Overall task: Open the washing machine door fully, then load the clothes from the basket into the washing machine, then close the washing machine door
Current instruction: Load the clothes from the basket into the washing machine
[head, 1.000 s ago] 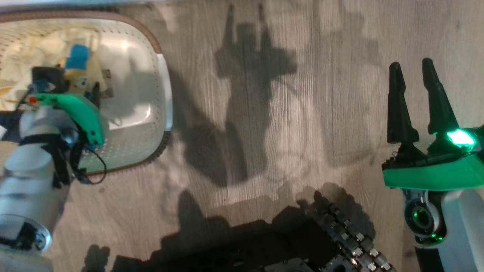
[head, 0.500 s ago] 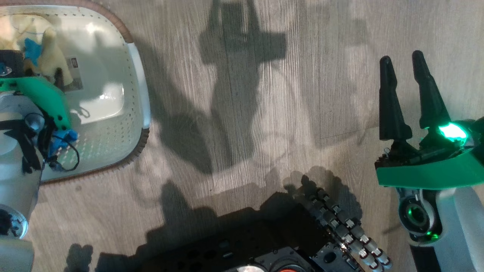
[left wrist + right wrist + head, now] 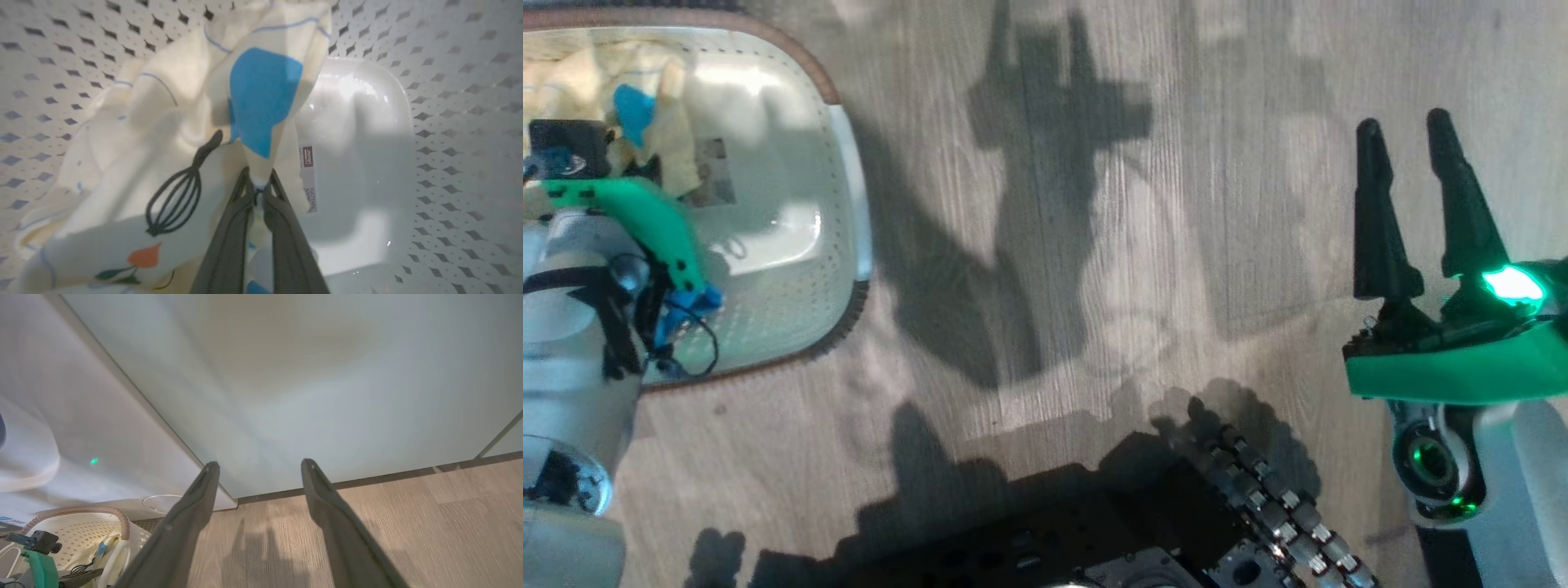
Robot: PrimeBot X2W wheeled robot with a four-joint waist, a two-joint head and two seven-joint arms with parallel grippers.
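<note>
Left claw (image 3: 257,181) was pinched shut on a fold of the clothes (image 3: 163,134) inside the basket (image 3: 449,102), seemingly raised off its bottom. Loading was in hand; next the fold needed lifting clear toward the washing machine (image 3: 81,416). Right claw (image 3: 1403,122) hung open, empty.

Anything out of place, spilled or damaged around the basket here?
Nothing stands out. The clothes lie inside the basket, the left gripper pinches one fold, and the right gripper hangs open above the floor.

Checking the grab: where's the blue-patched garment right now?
The garment lies in the basket, at the head view's upper left, a fold pinched in the left gripper, beside the bottom label.
</note>
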